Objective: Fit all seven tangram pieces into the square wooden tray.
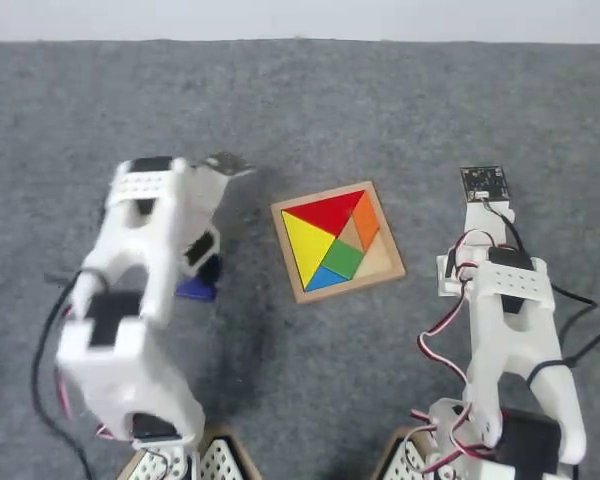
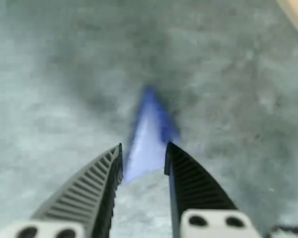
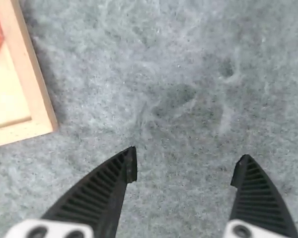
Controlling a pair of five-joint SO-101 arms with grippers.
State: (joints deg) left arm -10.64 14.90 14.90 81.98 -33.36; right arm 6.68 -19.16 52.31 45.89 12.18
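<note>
The blue piece lies mostly hidden beneath the left arm, its shape unclear.

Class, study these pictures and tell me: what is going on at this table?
Two white robot arms face a tangram on grey felt. The left gripper is down at a dark blue tangram piece lying outside the square wooden tray. The tray holds red, yellow, orange, green and light blue pieces, with bare wood left. The right gripper hangs open over felt beside the tray.
</note>
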